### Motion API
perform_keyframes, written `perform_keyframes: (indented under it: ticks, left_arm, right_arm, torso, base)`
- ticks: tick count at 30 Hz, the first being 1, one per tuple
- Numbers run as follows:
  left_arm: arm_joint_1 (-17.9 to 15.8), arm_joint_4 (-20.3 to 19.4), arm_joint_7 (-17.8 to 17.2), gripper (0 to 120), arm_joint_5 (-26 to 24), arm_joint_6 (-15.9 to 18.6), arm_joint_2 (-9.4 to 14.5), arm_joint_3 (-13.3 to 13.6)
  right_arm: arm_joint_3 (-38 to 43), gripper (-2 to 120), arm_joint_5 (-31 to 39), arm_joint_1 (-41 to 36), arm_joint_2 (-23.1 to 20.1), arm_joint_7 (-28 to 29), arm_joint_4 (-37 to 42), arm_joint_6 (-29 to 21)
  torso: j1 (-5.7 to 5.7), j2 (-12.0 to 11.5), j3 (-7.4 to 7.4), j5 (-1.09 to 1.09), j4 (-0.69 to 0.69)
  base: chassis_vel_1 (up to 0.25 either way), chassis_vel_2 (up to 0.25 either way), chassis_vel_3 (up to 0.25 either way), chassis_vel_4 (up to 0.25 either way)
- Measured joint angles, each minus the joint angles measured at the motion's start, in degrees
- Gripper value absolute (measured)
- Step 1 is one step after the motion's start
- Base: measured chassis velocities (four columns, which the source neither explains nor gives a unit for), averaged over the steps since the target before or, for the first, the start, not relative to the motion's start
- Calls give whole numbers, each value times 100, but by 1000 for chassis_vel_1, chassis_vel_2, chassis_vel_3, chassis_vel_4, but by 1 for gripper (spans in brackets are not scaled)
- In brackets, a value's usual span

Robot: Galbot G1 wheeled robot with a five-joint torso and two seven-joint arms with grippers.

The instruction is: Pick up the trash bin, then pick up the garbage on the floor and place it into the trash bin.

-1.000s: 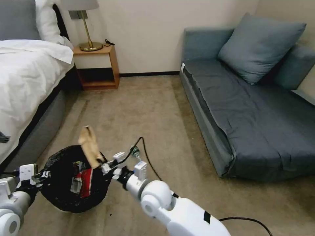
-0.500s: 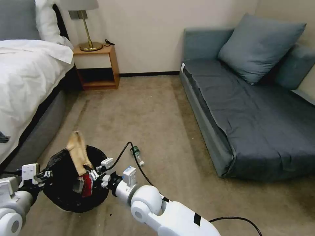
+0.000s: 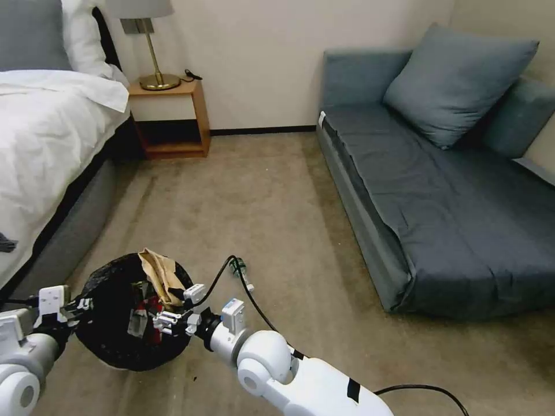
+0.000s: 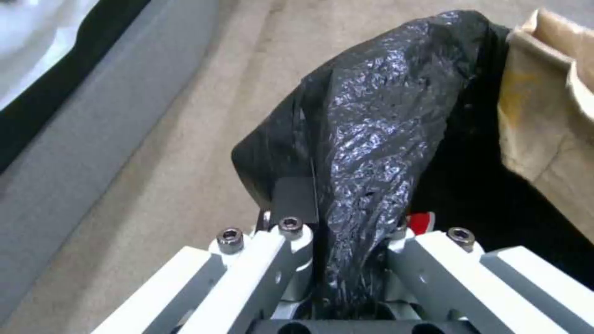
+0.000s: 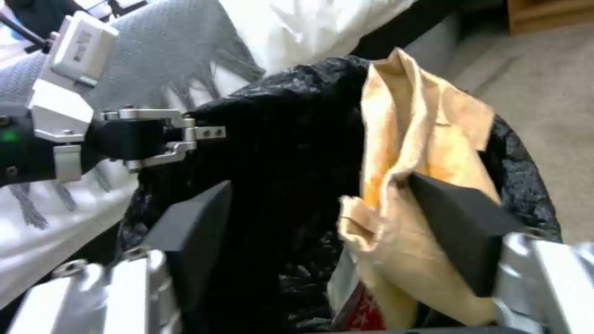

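In the head view, you are seeing the trash bin (image 3: 130, 315) hanging near left above the carpet (image 3: 277, 196), beside the bed (image 3: 46, 150). Your left gripper (image 3: 81, 306) is clamping the bin's left rim. Your right gripper (image 3: 173, 306) is hovering over the bin's right side with its jaws spread, and the brown paper bag (image 3: 161, 276) is leaning inside the bin against the far rim, just beyond those jaws. A red-and-white snack packet (image 3: 147, 309) is lying deeper inside. The clear plastic bottle (image 3: 241, 274) is lying on the carpet just right of the bin.

In the left wrist view, your left gripper (image 4: 346, 260) is pinching the black liner (image 4: 384, 120) between its fingers, with the paper bag (image 4: 551, 116) opposite.

In the right wrist view, your right gripper (image 5: 334, 222) is standing wide open; one black pad (image 5: 464, 232) is touching the paper bag (image 5: 408, 185), the other (image 5: 192, 232) is well apart from it. The left gripper (image 5: 185, 134) is gripping the left rim.
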Motion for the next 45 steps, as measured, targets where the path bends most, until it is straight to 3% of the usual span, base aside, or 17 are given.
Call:
perform_keyframes:
  ticks: [6,15,28,34,37,45]
  left_arm:
    - [-15,8,0,7,-25,-1,5,-20]
    - [-38,15,0,7,-21,0,-5,39]
    - [-40,21,-2,7,-12,-1,-22,11]
    - [-41,70,-5,7,-19,-6,-22,-60]
    - [-32,72,-4,7,-56,-12,-2,-126]
    - [-38,141,-6,7,-128,-20,48,-178]
  right_arm:
    - [8,98,-375,-58,-105,-248,87,-53]
    - [46,100,-1211,-94,-352,-443,202,-253]
    - [283,100,-968,-138,-252,-230,217,-105]
    - [1003,100,-1270,-558,-392,-130,236,387]
    - [1851,100,-2167,-1171,-662,-276,485,911]
    - [3069,100,-2617,-2340,-1296,-516,1229,1806]
  torso:
    - [0,0,0,0,0]
    - [0,0,0,1,0]
    - [0,0,0,0,1]
    - [0,0,0,1,0]
    - [0,0,0,2,-1]
    - [0,0,0,2,0]
  base:
    - [0,0,0,0]
    - [0,0,0,0]
    - [0,0,0,0]
    - [0,0,0,0]
    - [0,0,0,0]
    - [0,0,0,0]
